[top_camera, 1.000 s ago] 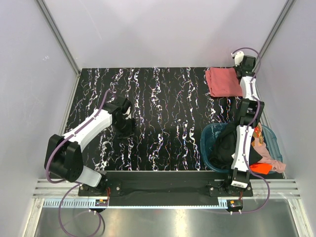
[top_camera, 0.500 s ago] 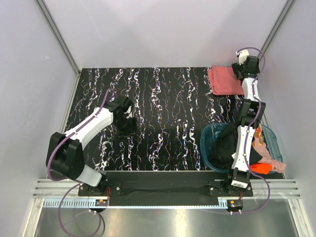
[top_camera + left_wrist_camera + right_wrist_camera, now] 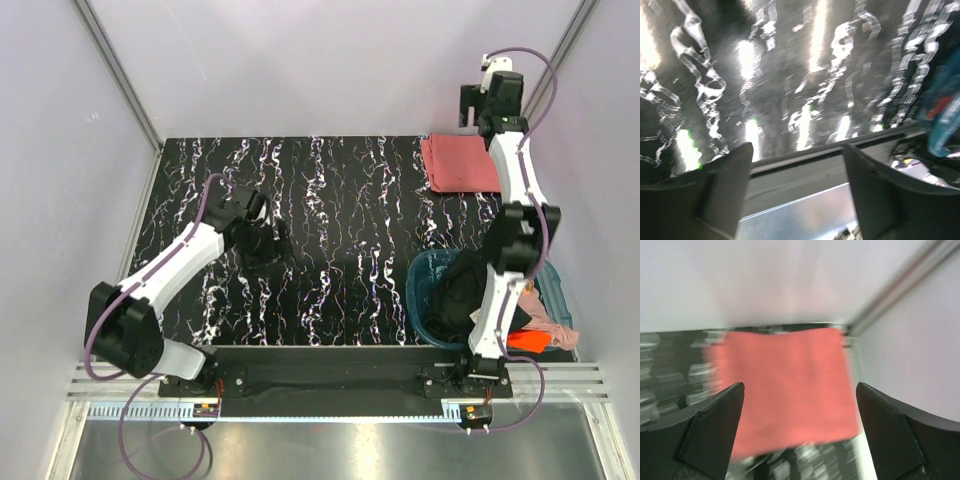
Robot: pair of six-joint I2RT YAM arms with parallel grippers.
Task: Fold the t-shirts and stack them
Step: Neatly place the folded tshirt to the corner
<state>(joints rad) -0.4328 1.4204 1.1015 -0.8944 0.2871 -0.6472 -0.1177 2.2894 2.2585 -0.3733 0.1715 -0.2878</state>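
Right, the only folded piece I can see is the salmon-red t-shirt, lying flat as a tidy rectangle in the far right corner of the black marbled bench. My right gripper hangs raised over that corner, just past the shirt's far edge. On its wrist feed the two fingers stand wide apart with nothing between them, and the shirt fills the gap below.

The teal basket sits at the near right corner and holds the rest, all unfolded. A black shirt is heaped up over its left side, a pale pink shirt lies against the right rim, and an orange shirt pokes out at the near edge. The right arm crosses above the basket and hides part of the pile.

My left gripper is low over the bench left of centre, jaws spread and empty.
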